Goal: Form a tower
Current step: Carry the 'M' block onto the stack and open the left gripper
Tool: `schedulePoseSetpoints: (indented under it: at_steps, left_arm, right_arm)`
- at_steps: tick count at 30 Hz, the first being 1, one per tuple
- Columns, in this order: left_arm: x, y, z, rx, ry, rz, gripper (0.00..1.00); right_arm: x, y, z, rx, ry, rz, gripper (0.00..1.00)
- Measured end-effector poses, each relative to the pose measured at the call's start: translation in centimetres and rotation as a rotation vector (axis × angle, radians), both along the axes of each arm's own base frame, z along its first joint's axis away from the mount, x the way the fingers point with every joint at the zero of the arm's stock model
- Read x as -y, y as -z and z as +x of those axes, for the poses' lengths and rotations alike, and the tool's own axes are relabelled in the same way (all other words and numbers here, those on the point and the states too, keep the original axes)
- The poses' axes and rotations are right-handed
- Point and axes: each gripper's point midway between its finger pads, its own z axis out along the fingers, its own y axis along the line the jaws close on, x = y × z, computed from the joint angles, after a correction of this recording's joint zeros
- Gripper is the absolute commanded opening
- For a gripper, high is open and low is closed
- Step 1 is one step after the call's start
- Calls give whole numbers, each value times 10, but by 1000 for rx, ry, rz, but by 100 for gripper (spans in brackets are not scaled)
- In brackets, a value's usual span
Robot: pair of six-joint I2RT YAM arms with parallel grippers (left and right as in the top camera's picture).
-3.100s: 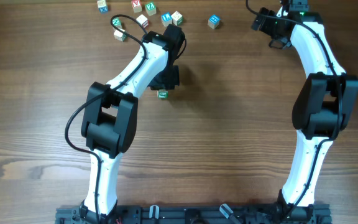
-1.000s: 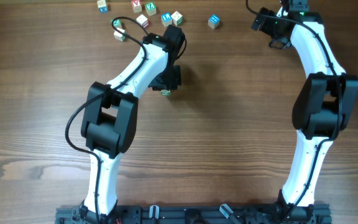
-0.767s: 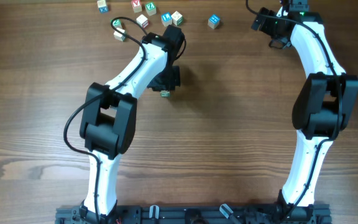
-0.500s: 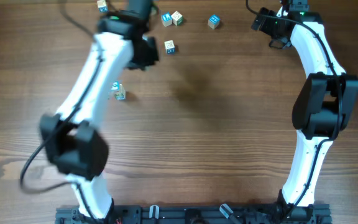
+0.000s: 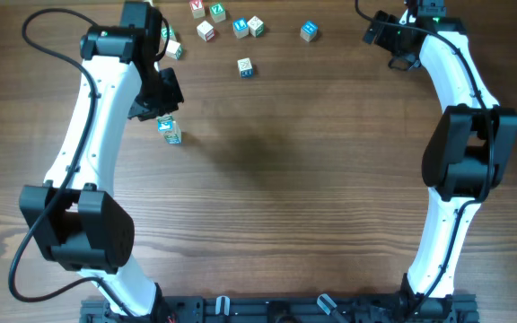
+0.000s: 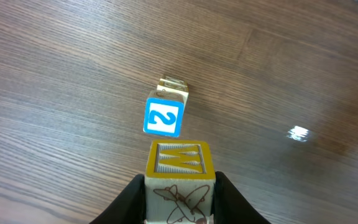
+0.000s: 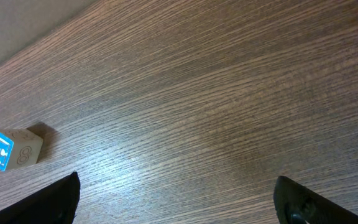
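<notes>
The left gripper (image 6: 179,190), clamped on one yellow-edged W cube (image 6: 178,163), hovers just short of the single tower (image 6: 165,115). This upright column, topped by a blue 2, stands ahead and below on the counter (image 6: 55,93). The right gripper (image 7: 179,208), jaws wide apart, sits well away. Seemingly ten loose cubes (image 5: 245,66) lie beyond.

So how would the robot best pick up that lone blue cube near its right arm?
Probably by two opposite side faces of the blue cube, coming straight down: it rests flat on the table with bare wood all round, leaving room for the open right fingers.
</notes>
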Motion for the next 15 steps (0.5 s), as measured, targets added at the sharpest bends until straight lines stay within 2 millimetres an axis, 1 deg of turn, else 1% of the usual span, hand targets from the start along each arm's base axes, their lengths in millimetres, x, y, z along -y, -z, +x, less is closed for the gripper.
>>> schedulePoseSetpoints:
  at_steps: [6,10,15]
  left_arm:
    - [-3,20,2,-3,3,22,28]
    - [-7,26,5,7,0,43,29]
    - [-15,34,3,1,5,89,29]
  right_arm:
    - [0,0,0,0,0,0,100]
    - [0,0,0,0,0,0,100]
    - [0,0,0,0,0,0,100]
